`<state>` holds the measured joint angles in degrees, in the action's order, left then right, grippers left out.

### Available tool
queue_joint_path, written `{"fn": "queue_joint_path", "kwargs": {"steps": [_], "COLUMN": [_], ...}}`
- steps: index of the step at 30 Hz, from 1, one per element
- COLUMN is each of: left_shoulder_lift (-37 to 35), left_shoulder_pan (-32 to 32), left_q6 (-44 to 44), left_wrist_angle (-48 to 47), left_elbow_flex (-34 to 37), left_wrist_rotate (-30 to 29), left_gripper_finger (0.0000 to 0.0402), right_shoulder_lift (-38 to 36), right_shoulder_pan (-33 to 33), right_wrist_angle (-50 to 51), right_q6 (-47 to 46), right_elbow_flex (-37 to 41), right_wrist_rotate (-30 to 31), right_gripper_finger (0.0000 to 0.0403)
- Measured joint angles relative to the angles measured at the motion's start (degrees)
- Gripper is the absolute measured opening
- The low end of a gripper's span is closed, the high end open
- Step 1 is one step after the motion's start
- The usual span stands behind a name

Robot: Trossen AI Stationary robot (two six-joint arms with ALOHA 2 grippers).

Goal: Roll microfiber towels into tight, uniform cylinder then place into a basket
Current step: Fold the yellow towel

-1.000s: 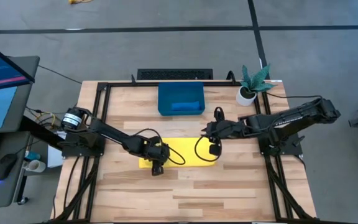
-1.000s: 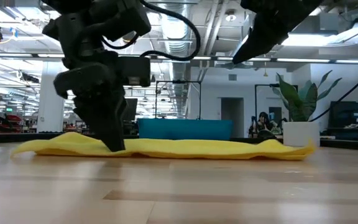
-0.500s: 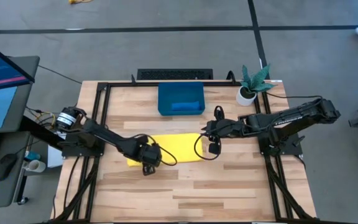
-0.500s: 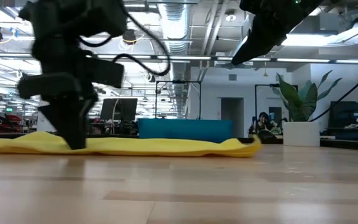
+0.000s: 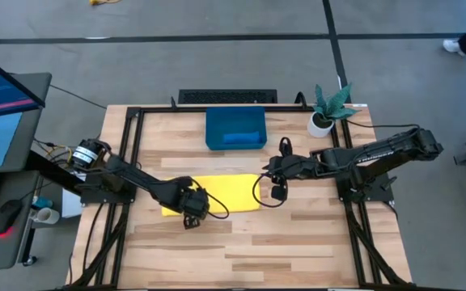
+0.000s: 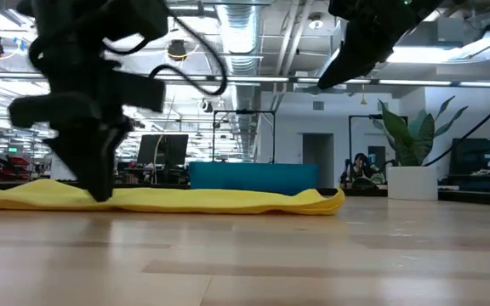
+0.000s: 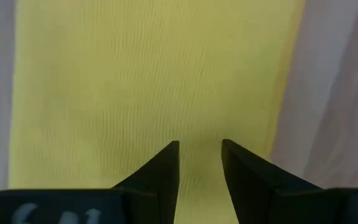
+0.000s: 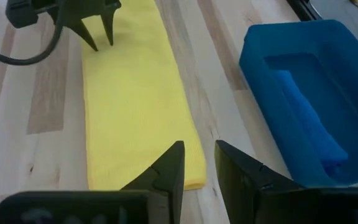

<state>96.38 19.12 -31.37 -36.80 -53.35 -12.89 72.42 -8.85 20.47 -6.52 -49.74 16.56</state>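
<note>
1. High view: we see the yellow towel (image 5: 214, 196) lying as a flat strip, its long axis across the table, well in front of the basket (image 5: 235, 128). It has slid toward the left arm's side over the last second, dragged by the left gripper (image 5: 191, 217) at its left end. The right gripper (image 5: 277, 192), unmoved, now hangs just past the towel's right end.

2. Low view: the towel's right end has drawn in from near the plant pot (image 6: 413, 182) to in front of the basket. We judge this as repositioning; rolling has not begun.

3. Left wrist view: the left fingers (image 7: 160, 174) stand a narrow gap apart, tips down on the yellow cloth; whether they pinch it we cannot tell.

4. Right wrist view: the right fingers (image 8: 169, 168) are slightly parted and hold nothing, above the towel's near end. The blue towel (image 8: 308, 126) lies rolled in the basket, so half the task looks done.
</note>
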Motion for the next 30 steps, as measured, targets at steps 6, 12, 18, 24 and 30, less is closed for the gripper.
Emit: {"fn": "queue_joint_path", "kwargs": {"steps": [6, 12, 18, 24, 30], "left_shoulder_lift": [-0.1, -0.1, 0.0, 0.3, 0.3], "left_shoulder_pan": [0.4, 1.6, 1.6, 1.6, 1.6], "left_q6": [7.9, 14.2, 20.0, 24.7, 23.8], "left_wrist_angle": [0.4, 0.6, 7.0, 15.8, 20.8], "left_elbow_flex": [-5.8, -9.5, -9.6, -9.6, -9.4], "left_wrist_rotate": [-3.6, -8.8, -9.5, -9.0, -8.0], "left_gripper_finger": [0.0112, 0.0112, 0.0112, 0.0112, 0.0112], "right_shoulder_lift": [0.0, 0.0, 0.0, 0.0, 0.0], "right_shoulder_pan": [-1.2, -4.2, -6.6, -6.0, -5.1], "right_wrist_angle": [0.3, 0.5, -0.5, -1.4, -1.3], "right_q6": [-3.3, -5.7, -5.3, -3.7, -3.5], "right_elbow_flex": [0.0, 0.0, 0.0, 0.0, 0.0], "right_wrist_rotate": [0.0, 0.0, 0.0, 0.2, 0.2], "right_gripper_finger": [0.0111, 0.0111, 0.0111, 0.0111, 0.0111]}}
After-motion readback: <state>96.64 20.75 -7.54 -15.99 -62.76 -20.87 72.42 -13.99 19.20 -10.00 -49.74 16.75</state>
